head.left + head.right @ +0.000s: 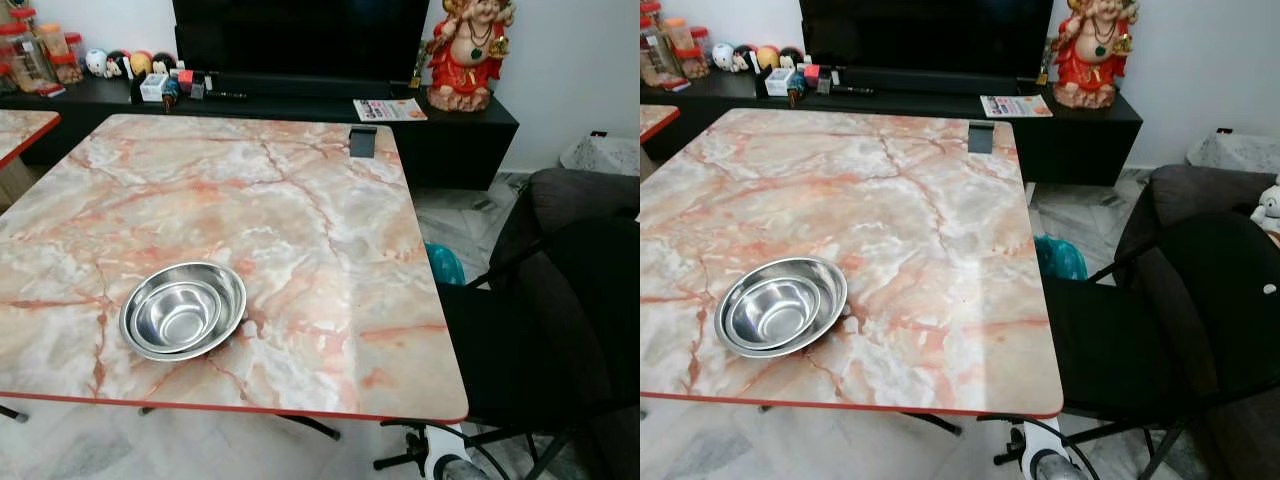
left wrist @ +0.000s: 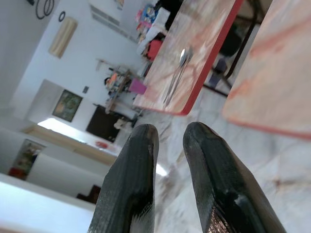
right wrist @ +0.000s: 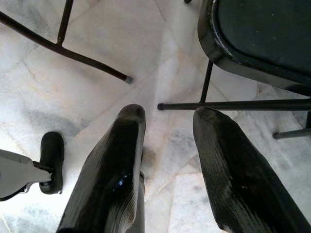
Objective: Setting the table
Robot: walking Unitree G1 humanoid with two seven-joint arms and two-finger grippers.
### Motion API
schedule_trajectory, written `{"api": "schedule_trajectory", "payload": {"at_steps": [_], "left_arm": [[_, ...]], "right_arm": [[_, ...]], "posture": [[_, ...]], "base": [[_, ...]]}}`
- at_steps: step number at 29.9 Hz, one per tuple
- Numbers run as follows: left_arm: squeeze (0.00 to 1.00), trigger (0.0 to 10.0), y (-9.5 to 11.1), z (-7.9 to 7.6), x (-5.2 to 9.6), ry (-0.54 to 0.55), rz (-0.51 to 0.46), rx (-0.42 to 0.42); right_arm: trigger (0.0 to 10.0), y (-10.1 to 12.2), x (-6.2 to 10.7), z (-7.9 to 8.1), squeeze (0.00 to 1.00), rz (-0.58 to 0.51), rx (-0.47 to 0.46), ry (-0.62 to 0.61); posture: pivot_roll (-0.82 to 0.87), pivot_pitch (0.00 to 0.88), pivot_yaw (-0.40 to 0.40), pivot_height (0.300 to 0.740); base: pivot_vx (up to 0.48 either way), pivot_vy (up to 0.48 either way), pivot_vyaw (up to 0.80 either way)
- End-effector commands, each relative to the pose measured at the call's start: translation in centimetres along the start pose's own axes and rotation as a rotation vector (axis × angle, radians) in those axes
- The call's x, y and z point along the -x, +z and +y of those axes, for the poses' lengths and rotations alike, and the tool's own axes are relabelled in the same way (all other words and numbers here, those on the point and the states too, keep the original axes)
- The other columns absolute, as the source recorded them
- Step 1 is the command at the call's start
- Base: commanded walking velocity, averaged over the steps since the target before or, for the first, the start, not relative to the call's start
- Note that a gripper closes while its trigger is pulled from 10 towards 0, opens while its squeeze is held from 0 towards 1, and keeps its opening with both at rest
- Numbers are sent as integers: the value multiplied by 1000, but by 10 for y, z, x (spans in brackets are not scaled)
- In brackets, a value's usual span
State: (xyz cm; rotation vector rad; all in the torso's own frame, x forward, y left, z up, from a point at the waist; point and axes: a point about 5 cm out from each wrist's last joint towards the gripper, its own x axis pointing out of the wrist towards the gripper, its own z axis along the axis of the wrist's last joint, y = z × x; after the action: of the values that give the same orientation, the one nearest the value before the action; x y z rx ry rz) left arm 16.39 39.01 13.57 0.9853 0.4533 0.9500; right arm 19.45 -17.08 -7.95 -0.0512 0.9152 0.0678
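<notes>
Two steel bowls (image 1: 184, 311), one nested inside the other, sit near the front left of the pink marble table (image 1: 260, 190). My left gripper (image 2: 170, 133) is held up above table height, open and holding nothing. Past its fingers, two spoons (image 2: 177, 68) lie on a neighbouring red-edged table (image 2: 204, 34). My right gripper (image 3: 167, 116) points down at the tiled floor, open and empty, near the legs of a black chair (image 3: 262, 34).
A black chair (image 1: 540, 330) stands against the table's right side, with a dark sofa behind it. A small black object (image 1: 362, 141) rests at the table's far edge. Behind are a black TV console (image 1: 440, 130) and a red statue (image 1: 466, 50). A second table (image 1: 20, 130) is at far left.
</notes>
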Motion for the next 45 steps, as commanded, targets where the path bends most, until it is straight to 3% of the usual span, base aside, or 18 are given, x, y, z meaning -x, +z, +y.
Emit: {"api": "schedule_trajectory", "payload": {"at_steps": [1,4,5,7,9,12,13,15,22,25,28,29,32,45], "left_arm": [[0,10000,-16,-12,6,-34,38,-43],[0,10000,-29,-22,10,-85,88,-60],[0,10000,-40,-34,13,-160,132,-79],[0,10000,-44,-38,15,-187,150,-76],[0,10000,-52,-54,22,-295,205,-50],[0,10000,-63,-79,36,-468,324,67],[0,10000,-68,-97,46,-578,397,159],[0,10000,-68,-109,53,-646,420,192],[0,10000,-60,-147,76,-829,465,269],[0,10000,-57,-158,82,-874,479,289],[0,10000,-57,-159,82,-879,479,291],[0,10000,-46,-175,91,-956,451,327],[0,10000,-25,-204,118,-1099,400,365],[0,10000,-7,-226,146,-1189,334,426]], "right_arm": [[10000,0,0,0,0,-8,-22,-5],[10000,0,0,0,0,-8,-23,-4],[10000,0,0,0,0,-9,-24,-4],[10000,0,0,1,0,-9,-24,-4],[10000,0,0,0,0,-9,-26,-5],[10000,0,0,0,0,-8,-27,-6],[10000,1,0,0,0,-9,-28,-7],[10000,1,0,0,0,-9,-29,-8],[10000,1,0,0,0,-5,-28,-5],[10000,1,0,0,0,-5,-29,-5],[10000,1,0,0,0,-5,-29,-5],[10000,2,0,0,0,-3,-25,-2],[10000,4,-1,1,0,-6,-28,-2],[10000,1,0,0,0,2,-36,-8]], "posture": [[59,0,-22,732],[61,0,-22,732],[59,0,-21,732],[58,0,-20,732],[57,0,-20,732],[53,0,-18,732],[48,0,-17,732],[49,0,-18,732],[40,0,-18,732],[41,0,-21,732],[41,0,-21,732],[32,0,-19,732],[20,0,-12,732],[6,0,-9,732]], "base": [[0,0,0],[0,0,0],[0,0,0],[0,0,0],[0,0,0],[0,0,0],[0,0,0],[0,0,0],[0,0,0],[0,0,0],[0,0,0],[0,0,0],[0,0,0],[0,0,0]]}}
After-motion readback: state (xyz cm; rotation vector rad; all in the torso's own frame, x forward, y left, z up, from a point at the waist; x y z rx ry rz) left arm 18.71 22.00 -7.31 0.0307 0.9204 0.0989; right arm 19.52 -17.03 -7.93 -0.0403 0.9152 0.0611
